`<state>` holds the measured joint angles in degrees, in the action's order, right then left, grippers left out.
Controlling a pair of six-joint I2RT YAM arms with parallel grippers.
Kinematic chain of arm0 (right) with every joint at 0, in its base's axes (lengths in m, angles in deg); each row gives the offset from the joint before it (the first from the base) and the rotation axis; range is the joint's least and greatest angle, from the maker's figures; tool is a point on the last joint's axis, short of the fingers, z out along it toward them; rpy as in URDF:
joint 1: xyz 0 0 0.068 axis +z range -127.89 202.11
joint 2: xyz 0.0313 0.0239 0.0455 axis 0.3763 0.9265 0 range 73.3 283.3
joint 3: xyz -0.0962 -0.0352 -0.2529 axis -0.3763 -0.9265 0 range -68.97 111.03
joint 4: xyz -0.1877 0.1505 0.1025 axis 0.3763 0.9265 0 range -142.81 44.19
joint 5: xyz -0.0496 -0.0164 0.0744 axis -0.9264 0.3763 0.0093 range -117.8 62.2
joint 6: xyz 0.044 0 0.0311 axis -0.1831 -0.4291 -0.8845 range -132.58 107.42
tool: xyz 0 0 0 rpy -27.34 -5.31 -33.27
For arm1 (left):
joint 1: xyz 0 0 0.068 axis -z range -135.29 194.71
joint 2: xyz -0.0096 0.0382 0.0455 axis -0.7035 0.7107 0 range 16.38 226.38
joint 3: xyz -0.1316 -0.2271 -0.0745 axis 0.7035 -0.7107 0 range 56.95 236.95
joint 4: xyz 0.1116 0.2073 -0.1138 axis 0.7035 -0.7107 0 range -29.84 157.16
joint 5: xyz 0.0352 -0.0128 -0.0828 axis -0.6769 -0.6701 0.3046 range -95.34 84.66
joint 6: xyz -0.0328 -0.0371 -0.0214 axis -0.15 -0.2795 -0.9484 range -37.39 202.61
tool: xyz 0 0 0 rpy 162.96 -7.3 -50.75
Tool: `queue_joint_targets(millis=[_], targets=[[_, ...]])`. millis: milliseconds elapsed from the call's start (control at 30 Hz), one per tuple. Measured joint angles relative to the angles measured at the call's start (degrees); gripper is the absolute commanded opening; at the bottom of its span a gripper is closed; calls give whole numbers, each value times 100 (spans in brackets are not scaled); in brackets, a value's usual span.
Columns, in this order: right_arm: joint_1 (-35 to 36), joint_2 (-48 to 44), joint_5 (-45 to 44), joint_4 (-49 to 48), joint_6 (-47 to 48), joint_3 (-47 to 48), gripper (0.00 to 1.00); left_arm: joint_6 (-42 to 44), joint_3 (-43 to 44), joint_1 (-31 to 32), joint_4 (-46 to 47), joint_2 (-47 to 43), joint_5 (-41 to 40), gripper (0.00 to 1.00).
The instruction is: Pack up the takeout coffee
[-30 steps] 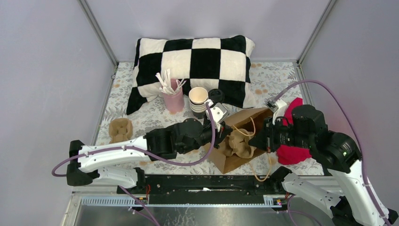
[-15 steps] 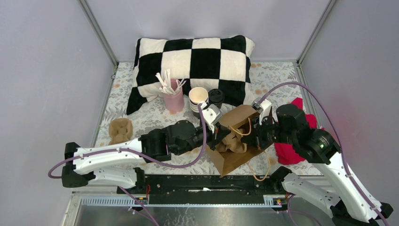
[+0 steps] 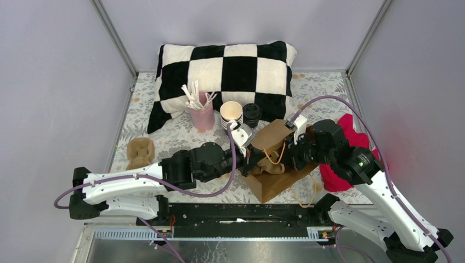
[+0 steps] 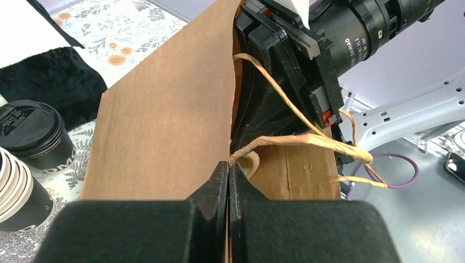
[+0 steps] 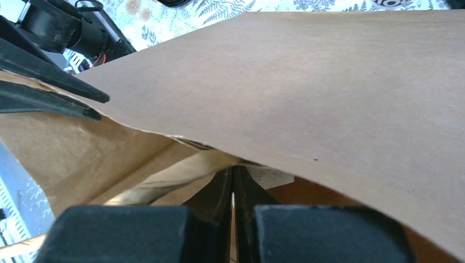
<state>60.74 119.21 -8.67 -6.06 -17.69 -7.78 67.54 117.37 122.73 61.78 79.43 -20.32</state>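
- Takeout coffee (image 3: 252,114): upright on the desk (image 3: 164,139), lid on, just right of the stack of lidless cups (image 3: 231,117) and in front of the checkered pillow (image 3: 225,74). Outside the bag; neither gripper touches it.
- Left wrist view: the coffee sits at the left edge, white lettering facing the camera, close to the bag's outer wall.
- Paper bag (image 3: 276,185): brown, lying tilted between the two arms, mouth raised. Twine handles (image 4: 307,139) loop loose at the mouth.
- Left gripper (image 4: 228,171): jaws pressed together, clamped on the bag's near rim where a handle is anchored.
- Right gripper (image 5: 233,185): jaws together, tips tucked under the bag's upper wall at the opposite side of the mouth. Cannot tell whether paper is pinched between them.
- A brown pulp cup carrier (image 3: 270,167) shows in the bag's mouth; a second one (image 3: 140,151) lies on the desk at left.
- Pink cup of white stirrers (image 3: 202,116) left of the cup stack.
- Red cloth (image 3: 351,139) on the desk, right, partly under the right arm.
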Motion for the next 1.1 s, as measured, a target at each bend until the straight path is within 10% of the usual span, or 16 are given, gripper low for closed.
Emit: queue_joint_targets(millis=[300, 600, 1100], targets=[[0, -22, -385, -122, 76, -81, 10, -26, -31, 0, 42, -37, -11, 0], [-2, -81, -2151, -229, -352, -184, 74, -177, -70, 2, 63, -35, -175, 0], [0, -280, -2065, 852, -761, 1086, 93, -369, -4, 7, 55, 254, -407, 0]])
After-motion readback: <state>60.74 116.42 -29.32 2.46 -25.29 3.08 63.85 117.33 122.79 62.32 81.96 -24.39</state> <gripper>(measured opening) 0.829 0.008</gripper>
